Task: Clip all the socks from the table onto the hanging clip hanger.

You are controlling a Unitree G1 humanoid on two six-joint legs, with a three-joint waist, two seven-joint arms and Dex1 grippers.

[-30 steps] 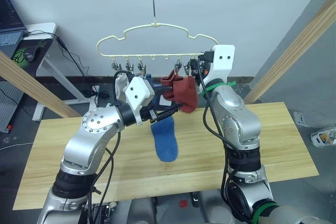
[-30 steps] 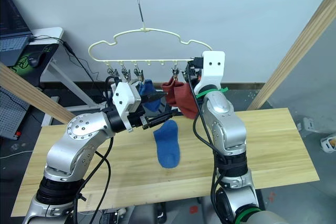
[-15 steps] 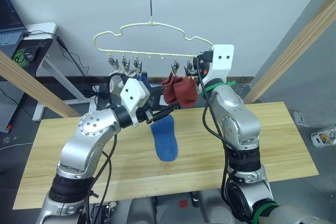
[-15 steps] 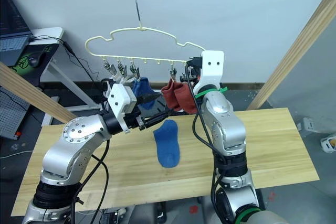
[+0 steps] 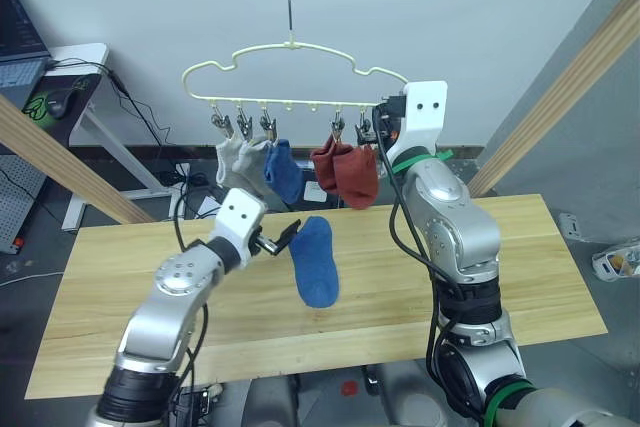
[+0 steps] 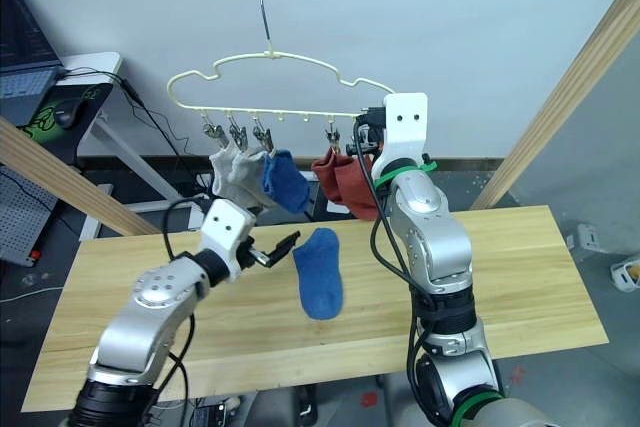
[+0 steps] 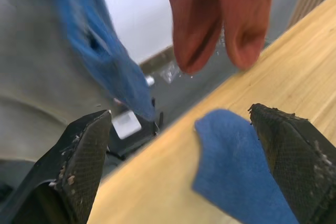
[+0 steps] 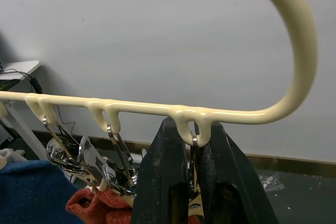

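Five socks hang clipped on the pale-yellow clip hanger [image 5: 295,75]: two grey socks [image 5: 240,161] at left, a blue sock [image 5: 285,169], then two rust-red socks [image 5: 347,169] at right. One blue sock [image 5: 315,261] lies flat mid-surface [image 5: 520,277].

I count six socks: two light grey socks [image 5: 240,159], one blue sock [image 5: 285,169] and two rust-red socks [image 5: 347,169] hanging on one clip hanger [image 5: 296,50], plus one blue sock on table [image 5: 316,261]. Two grippers, left gripper [image 5: 278,239] and right gripper [image 5: 372,130].
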